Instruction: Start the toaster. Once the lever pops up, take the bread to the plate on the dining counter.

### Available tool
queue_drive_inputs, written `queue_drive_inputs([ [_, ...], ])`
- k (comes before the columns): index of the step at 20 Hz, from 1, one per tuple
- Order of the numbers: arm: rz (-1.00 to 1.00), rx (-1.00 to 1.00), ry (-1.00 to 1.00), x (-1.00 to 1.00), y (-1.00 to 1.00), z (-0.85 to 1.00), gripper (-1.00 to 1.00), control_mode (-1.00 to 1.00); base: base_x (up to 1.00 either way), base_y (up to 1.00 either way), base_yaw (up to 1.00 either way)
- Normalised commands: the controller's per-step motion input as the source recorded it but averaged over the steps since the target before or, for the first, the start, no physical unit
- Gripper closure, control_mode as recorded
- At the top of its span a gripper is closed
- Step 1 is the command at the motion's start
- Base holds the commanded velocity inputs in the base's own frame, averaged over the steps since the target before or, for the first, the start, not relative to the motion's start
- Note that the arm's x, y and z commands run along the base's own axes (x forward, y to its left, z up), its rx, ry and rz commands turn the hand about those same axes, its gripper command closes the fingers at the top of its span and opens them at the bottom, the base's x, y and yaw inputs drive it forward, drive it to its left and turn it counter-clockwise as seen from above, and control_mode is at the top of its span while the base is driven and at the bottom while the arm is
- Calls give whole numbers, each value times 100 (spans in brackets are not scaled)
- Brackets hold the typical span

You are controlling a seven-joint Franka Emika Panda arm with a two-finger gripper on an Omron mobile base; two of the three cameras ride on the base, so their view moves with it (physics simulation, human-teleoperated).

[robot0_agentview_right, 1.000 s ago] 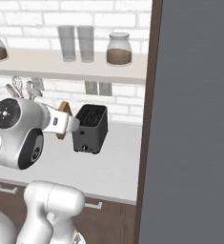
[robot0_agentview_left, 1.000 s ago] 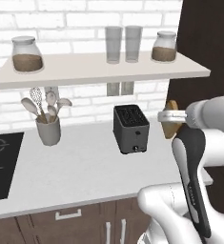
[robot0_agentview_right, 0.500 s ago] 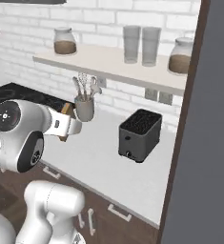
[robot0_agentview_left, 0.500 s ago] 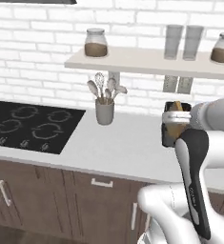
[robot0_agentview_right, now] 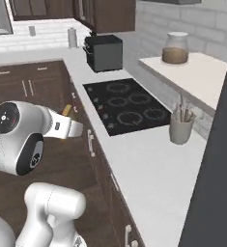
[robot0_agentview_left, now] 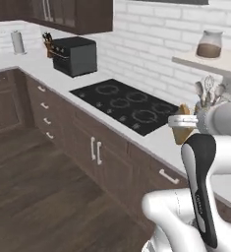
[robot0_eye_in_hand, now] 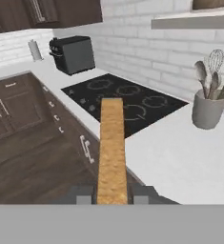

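Note:
My gripper is shut on the bread, a tan slice seen edge-on that sticks forward from between the two fingertips. From the left base view the bread shows behind the gripper, above the counter's front edge beside the cooktop. From the right base view the gripper hangs over the floor in front of the cabinets, a corner of the bread showing. The toaster, the plate and the dining counter are out of view.
A black cooktop is set in the white worktop. A black toaster oven stands in the far corner and a grey utensil pot by the brick wall. A shelf carries a jar. Wood floor lies to the left.
The whole picture has swung left along the worktop, so the camera moved: the toaster left view and the toaster oven came in. The bread stays in the gripper.

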Motion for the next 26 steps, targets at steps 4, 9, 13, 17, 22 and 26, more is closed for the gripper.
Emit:
queue_drive_inputs([
  [4,0,0,0,0,0,0,100,100,-17,0,100],
  [9,0,0,0,0,0,0,100,100,-16,0,100],
  [13,0,0,0,0,0,0,100,100,-11,0,100],
  [17,0,0,0,0,0,0,100,100,-7,0,100],
  [22,0,0,0,0,0,0,100,100,-8,0,100],
  [26,0,0,0,0,0,0,100,100,-11,5,100],
])
